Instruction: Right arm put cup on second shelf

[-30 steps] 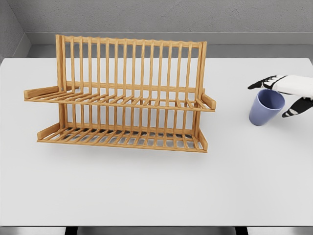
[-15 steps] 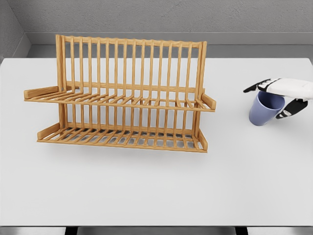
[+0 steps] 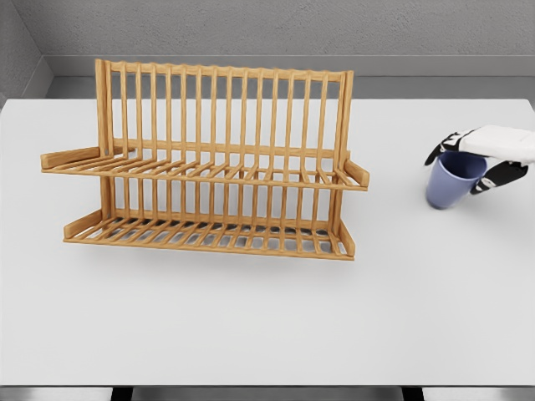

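A two-tier wooden slatted dish rack (image 3: pixel 209 163) stands left of centre on the white table (image 3: pixel 267 326), both shelves bare. At the right edge, the blue-grey plastic cup (image 3: pixel 451 179) tilts, well apart from the rack. The right hand (image 3: pixel 481 154) reaches in from the right, black-tipped fingers (image 3: pixel 440 149) grasping its rim.
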